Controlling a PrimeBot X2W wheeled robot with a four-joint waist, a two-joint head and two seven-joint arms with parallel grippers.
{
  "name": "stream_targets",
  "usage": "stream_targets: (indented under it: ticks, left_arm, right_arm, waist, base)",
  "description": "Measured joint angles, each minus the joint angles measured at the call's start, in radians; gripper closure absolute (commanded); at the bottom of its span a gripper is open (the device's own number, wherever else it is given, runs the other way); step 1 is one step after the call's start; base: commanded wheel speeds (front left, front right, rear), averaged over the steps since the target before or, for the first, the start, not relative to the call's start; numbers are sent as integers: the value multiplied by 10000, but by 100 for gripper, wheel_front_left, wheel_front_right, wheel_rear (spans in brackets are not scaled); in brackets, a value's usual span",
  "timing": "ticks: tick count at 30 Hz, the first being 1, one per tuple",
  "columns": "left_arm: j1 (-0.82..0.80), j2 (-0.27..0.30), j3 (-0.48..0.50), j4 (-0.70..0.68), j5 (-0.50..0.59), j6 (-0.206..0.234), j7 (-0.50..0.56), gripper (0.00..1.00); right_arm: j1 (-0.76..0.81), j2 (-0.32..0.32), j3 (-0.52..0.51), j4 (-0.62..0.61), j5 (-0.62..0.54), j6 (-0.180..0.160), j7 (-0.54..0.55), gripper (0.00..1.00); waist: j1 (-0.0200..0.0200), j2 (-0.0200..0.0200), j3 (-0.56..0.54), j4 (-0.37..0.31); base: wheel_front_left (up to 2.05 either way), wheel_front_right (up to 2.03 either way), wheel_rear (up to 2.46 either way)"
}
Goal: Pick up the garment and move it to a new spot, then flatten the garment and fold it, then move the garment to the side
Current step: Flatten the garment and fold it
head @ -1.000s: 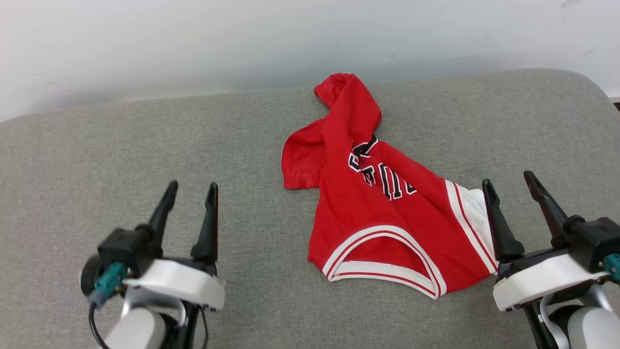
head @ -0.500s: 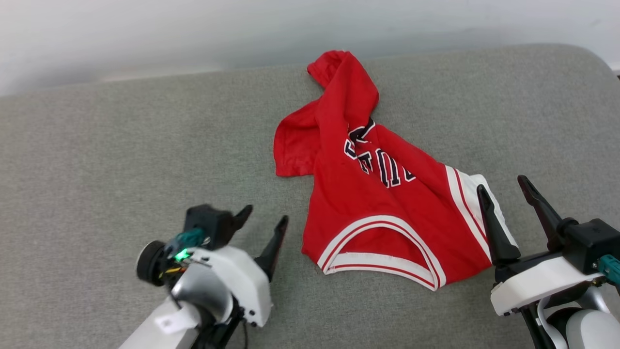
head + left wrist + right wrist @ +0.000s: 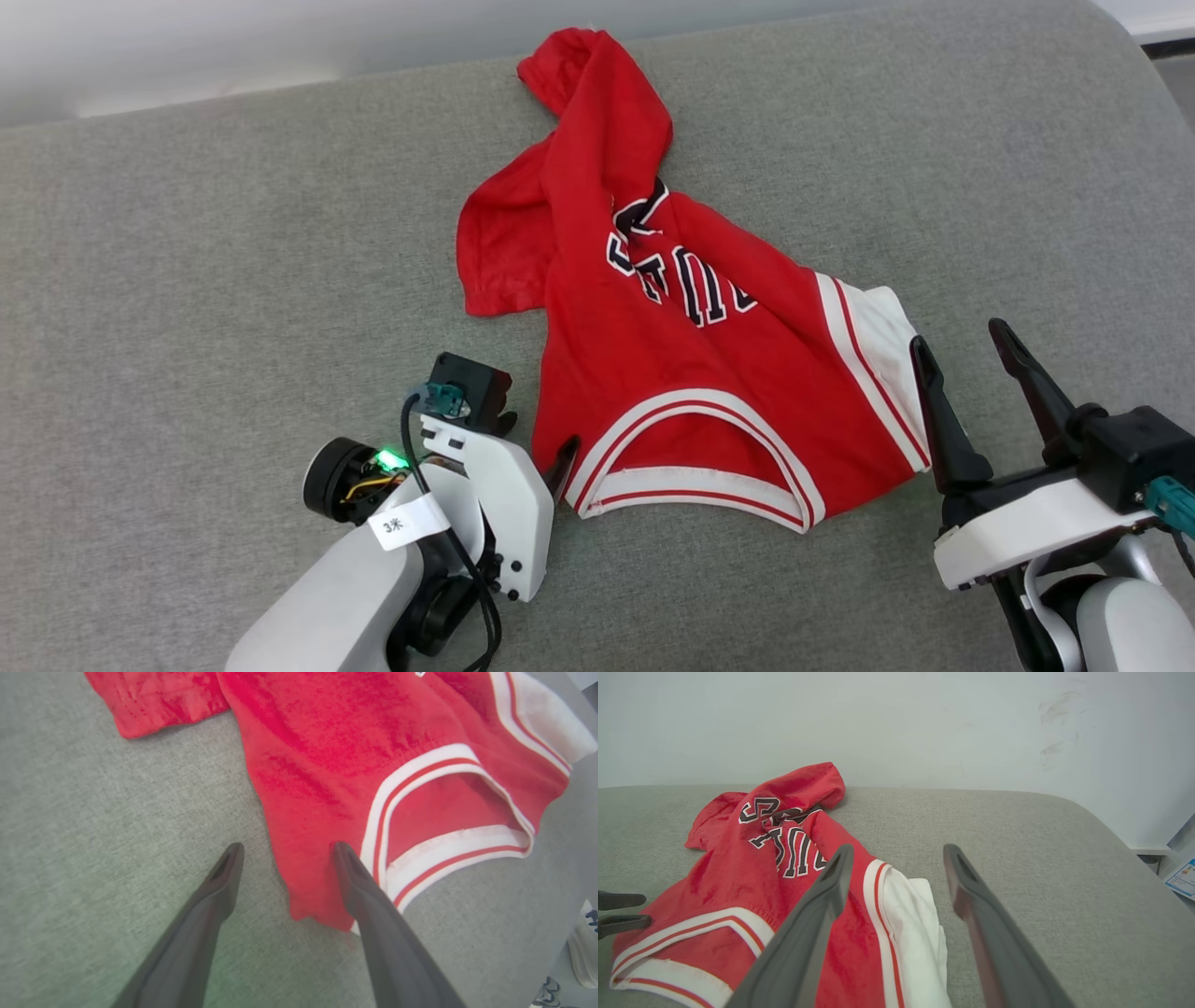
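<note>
The garment (image 3: 691, 373) lies crumpled on the grey cushion (image 3: 187, 233), red with black white-outlined letters, a striped neck opening facing me and a white sleeve at its right. My left gripper (image 3: 537, 443) is open at its near left corner. In the left wrist view the left gripper (image 3: 287, 848) straddles the red edge of the garment (image 3: 327, 742), one finger over cloth and one over cushion. My right gripper (image 3: 960, 336) stands open just right of the white sleeve. In the right wrist view the right gripper (image 3: 899, 849) points over the sleeve of the garment (image 3: 738, 872).
A pale wall (image 3: 878, 718) runs behind the cushion's far edge. The cushion's rounded right corner (image 3: 1101, 826) drops off to a floor with a paper (image 3: 1181, 877). A white shoe (image 3: 584, 947) shows past the cushion's edge. Bare cushion lies left of the garment.
My left arm has swung right and forward, turned, and come down at the garment's near left corner. The head camera has tilted down and shifted. The right gripper has moved down.
</note>
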Motion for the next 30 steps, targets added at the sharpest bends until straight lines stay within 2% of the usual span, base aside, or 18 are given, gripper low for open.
stream_targets:
  ticks: [5, 6, 7, 8, 13, 16, 23, 30]
  left_arm:
    - [-105, -96, -173, 568, -46, -117, 13, 0]
    - [-109, -121, -209, 660, -59, -182, 10, 11]
    - [-116, -157, -226, 761, -69, -209, -31, 69]
    - [-122, -207, -203, 859, -98, -236, -96, 100]
    - [84, -297, -4, 1147, -159, -261, -1024, 100]
    - [359, -127, 316, 1053, -77, -29, -1733, 100]
    - [1375, 589, 1154, -453, 82, 759, -2909, 100]
    - [2106, 1944, 1758, -2123, 1026, 1831, -3126, 100]
  right_arm:
    - [-14, 84, -25, 142, -27, 0, -109, 0]
    - [-18, 88, -35, 169, -31, 0, -111, 0]
    - [-29, 88, -35, 192, -65, 0, -119, 0]
    - [-45, 90, -40, 207, -94, -2, -121, 0]
    - [-98, 86, -82, 247, -155, 0, -117, 0]
    - [-70, 33, -130, 247, -194, -2, -100, 0]
    - [248, -79, -174, 192, -188, -2, 128, 0]
    - [270, -52, -4, 61, -205, 0, 339, 0]
  waist:
    - [0, 0, 185, -108]
    - [0, 0, 200, -98]
    - [0, 0, 209, -80]
    - [0, 0, 211, -54]
    - [0, 0, 56, 145]
    - [1, 0, -171, 320]
    - [1, 0, -833, 983]
    - [1, 0, -1246, 1633]
  base:
    - [0, 0, 0]
    - [0, 0, 0]
    - [0, 0, 0]
    - [0, 0, 0]
    - [0, 0, 0]
    - [0, 0, 0]
    - [0, 0, 0]
    - [0, 0, 0]
